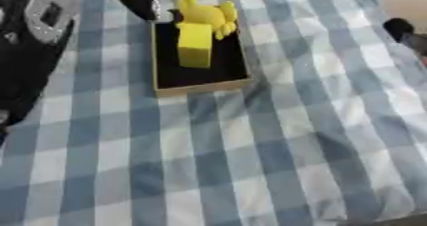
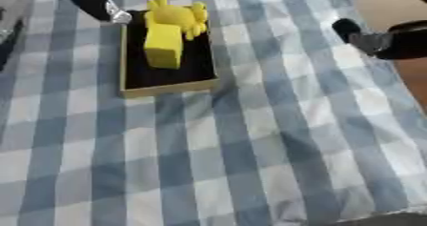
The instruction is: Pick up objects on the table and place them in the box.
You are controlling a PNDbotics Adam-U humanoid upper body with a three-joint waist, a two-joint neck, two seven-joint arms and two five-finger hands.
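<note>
A shallow box (image 1: 200, 87) with a tan rim and a black inside lies on the checked cloth at the upper middle. A yellow rectangular block (image 1: 195, 46) lies lengthwise inside it. A yellow toy (image 1: 204, 13) with rounded lobes sits at the box's far end, partly over the rim. My left hand (image 1: 135, 0) reaches in from the upper left, its dark fingers straight and ending just beside the box's far-left corner, holding nothing. My right hand (image 2: 371, 41) hovers at the right edge of the table, well away from the box.
A blue and white checked cloth (image 1: 250, 163) covers the table. My left arm's black and silver joints (image 1: 46, 10) fill the upper left corner. The table's right edge and tan floor (image 2: 380, 1) show at the upper right.
</note>
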